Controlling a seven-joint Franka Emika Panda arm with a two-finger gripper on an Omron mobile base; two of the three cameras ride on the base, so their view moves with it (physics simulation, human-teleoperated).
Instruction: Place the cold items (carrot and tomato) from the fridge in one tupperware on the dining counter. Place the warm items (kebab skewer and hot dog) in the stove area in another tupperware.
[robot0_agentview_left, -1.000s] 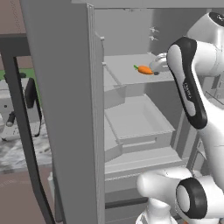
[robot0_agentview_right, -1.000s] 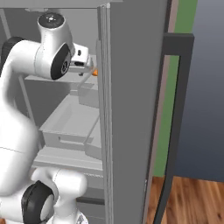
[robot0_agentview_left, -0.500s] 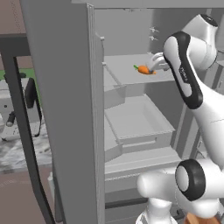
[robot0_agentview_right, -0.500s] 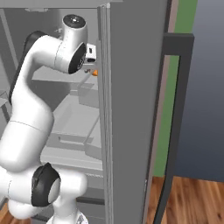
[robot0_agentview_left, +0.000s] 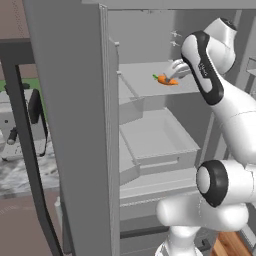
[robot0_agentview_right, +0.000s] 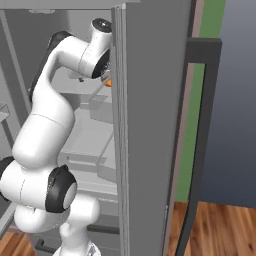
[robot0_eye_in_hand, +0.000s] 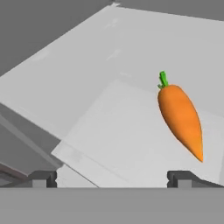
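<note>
claw (robot0_eye_in_hand: 112, 177) spread apart near one carrot (robot0_eye_in_hand: 180, 118) on fridge shelf (robot0_agentview_left: 145, 82).

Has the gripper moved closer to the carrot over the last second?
Yes. The gripper has closed in on the carrot, which lies where it was on the fridge shelf.

In the right base view the fridge door (robot0_agentview_right: 150, 125) hides most of the carrot (robot0_agentview_right: 107, 83), just an orange sliver peeking out.
</note>
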